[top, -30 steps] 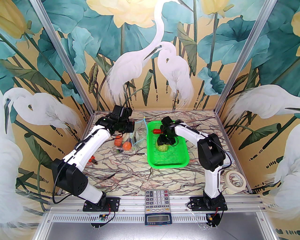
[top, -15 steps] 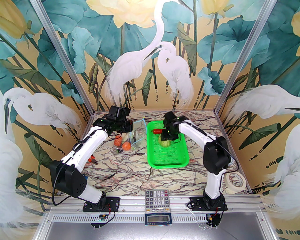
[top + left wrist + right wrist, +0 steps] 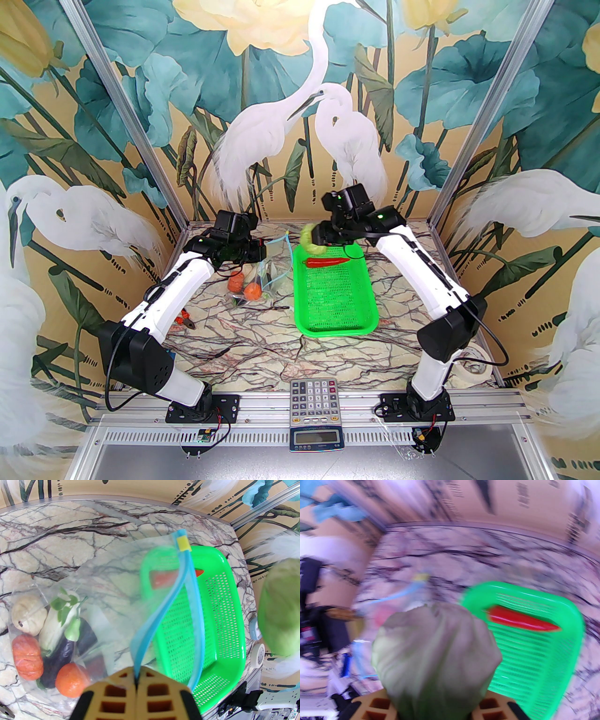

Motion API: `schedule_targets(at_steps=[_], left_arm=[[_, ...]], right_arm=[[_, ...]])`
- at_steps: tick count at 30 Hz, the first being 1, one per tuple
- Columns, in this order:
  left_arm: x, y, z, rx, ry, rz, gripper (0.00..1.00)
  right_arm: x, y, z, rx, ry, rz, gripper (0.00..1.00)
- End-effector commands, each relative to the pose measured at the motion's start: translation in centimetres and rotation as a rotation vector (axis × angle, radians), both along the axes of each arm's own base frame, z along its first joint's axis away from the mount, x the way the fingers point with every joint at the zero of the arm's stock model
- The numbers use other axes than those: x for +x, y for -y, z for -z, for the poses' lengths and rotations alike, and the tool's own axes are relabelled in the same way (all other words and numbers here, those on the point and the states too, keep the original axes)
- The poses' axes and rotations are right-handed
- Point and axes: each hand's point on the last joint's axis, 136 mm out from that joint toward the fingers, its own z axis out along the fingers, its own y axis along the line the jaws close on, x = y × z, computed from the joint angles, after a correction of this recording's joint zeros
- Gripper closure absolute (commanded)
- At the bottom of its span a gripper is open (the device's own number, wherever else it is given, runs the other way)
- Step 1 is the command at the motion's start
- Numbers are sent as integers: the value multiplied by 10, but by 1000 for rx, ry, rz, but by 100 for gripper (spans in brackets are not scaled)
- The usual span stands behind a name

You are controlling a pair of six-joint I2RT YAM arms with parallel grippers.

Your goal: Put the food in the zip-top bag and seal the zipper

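Two grippers, two jobs going on here. The left gripper [image 3: 137, 674] is clenched tight on the zipper [image 3: 161, 611], pinching the light-blue strip and holding that edge of the zip-top bag [image 3: 105, 585] up off the worktop [image 3: 262, 337]. From the left wrist view the two blue strips are spread apart, so the mouth is open, with a little yellow tab [image 3: 182, 543] at the far end where they meet. The bottom of the bag slumps on the worktop just left of the green basket [image 3: 335, 304].

Already inside the bag: two orange-red tomatoes [image 3: 27, 658], a dark purple eggplant [image 3: 58, 658], a white-green napa cabbage [image 3: 58, 620] and a pale bulb [image 3: 29, 614], all bunched together at the closed end.

The right gripper [image 3: 319, 238] is grasping the green cabbage [image 3: 311, 240], with a finger on each side of it. It's up in the air over the far left corner of the basket, near the raised bag mouth but not in it. The right wrist picture is pretty blurry, though the cabbage is clearly sitting between the fingers.

One red chili [image 3: 326, 262] lies across the far end of the basket, on the mesh.

Other stuff around: a calculator [image 3: 314, 398] at the near edge between the arm bases, a tape roll [image 3: 478, 370] partly hidden behind the right arm, and red-handled pliers [image 3: 185, 321] by the left arm.
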Motion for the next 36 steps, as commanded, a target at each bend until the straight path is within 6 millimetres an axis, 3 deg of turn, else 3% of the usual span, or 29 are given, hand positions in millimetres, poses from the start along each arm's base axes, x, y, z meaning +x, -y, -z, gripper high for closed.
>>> schedule_targets(at_steps=[1, 7, 15, 18, 23, 30, 36], left_arm=[[4, 3, -23, -69, 51, 0, 100], [5, 4, -29, -102, 58, -6, 100], [1, -2, -45, -159, 87, -25, 100], [0, -5, -49, -182, 94, -31, 100], [1, -4, -49, -219, 83, -29, 100], [5, 3, -47, -260, 64, -12, 100], [5, 5, -56, -273, 79, -3, 100]], right_arm=[[-12, -38, -24, 130, 10, -118, 70], [-12, -65, 3, 117, -53, -172, 69], [-5, -67, 54, 19, -151, -168, 70], [-5, -69, 65, -14, -167, -173, 69], [-2, -76, 67, -49, -159, -198, 67], [4, -94, 43, -23, -86, -230, 60], [3, -97, 63, -44, -136, -241, 52]])
